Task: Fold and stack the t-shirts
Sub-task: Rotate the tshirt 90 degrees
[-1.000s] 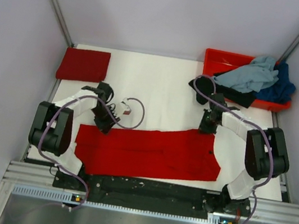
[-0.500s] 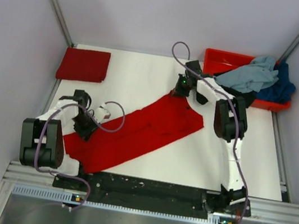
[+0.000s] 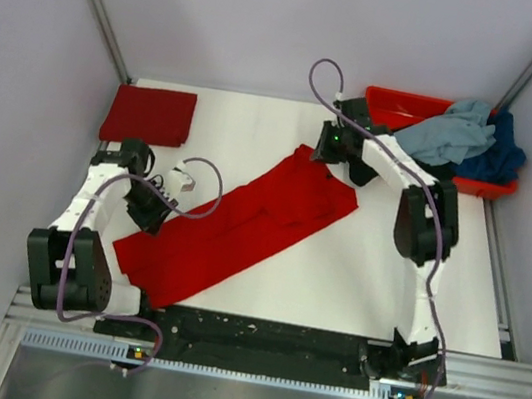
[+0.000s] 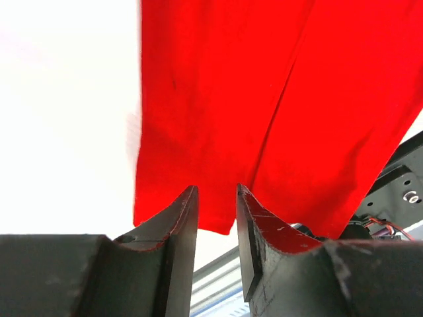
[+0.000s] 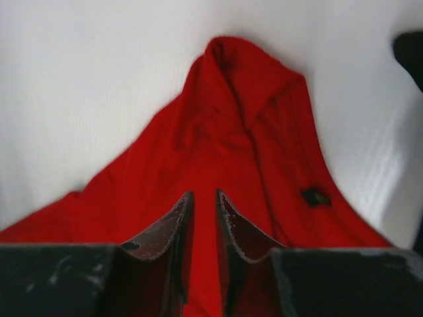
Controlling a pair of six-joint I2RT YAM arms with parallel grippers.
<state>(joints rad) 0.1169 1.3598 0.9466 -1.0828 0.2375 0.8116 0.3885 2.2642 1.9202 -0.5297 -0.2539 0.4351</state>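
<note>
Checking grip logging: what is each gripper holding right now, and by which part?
The left gripper and right gripper sit at opposite ends of the bright red t-shirt, jaws narrowly apart; a pinch cannot be confirmed.

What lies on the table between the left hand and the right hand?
The bright red t-shirt, spread slantwise from near the left hand towards the right hand; top view.

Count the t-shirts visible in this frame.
5: bright red shirt spread diagonally mid-table; dark red shirt folded at the far-left corner; grey-blue shirt, dark blue shirt and black shirt heaped on the tray, far right. Others may be hidden beneath them.
</note>
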